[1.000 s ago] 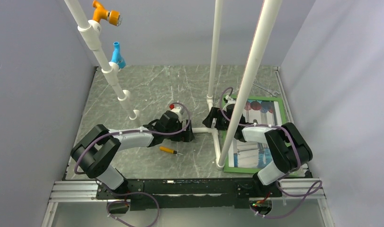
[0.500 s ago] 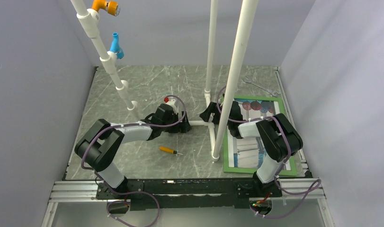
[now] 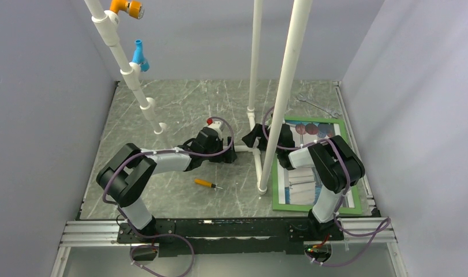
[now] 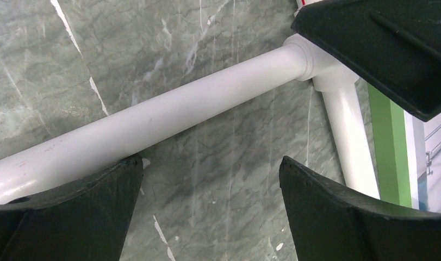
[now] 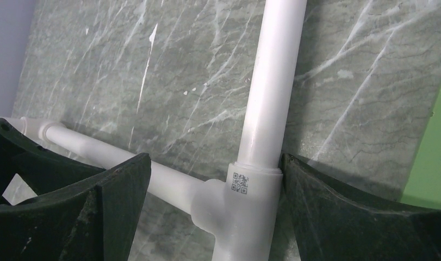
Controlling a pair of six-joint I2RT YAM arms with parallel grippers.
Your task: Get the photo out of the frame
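Observation:
The green frame [image 3: 313, 206] lies flat at the table's right with the photo [image 3: 299, 188] in it, partly under my right arm. A white pipe stand [image 3: 258, 163] has its base just left of the frame. My left gripper [image 3: 224, 154] is open, low over the table, with the stand's horizontal pipe [image 4: 169, 117] against its left finger. My right gripper [image 3: 255, 139] is open and straddles the stand's tee joint [image 5: 245, 201], its right finger against the joint. The frame's green rail [image 4: 391, 147] shows in the left wrist view and at the edge of the right wrist view [image 5: 434, 163].
An orange screwdriver [image 3: 206, 183] lies on the marble table in front of the left gripper. A metal wrench [image 3: 313, 104] lies behind the frame. The stand's tall pipes [image 3: 286, 86] rise mid-table; a slanted pipe carries orange [image 3: 128, 7] and blue [image 3: 139, 55] fittings. Grey walls enclose three sides.
The pipe stand has shifted left and back and stands more upright, its near foot now off the frame's left rail. Both grippers moved with it, and more of the photo shows.

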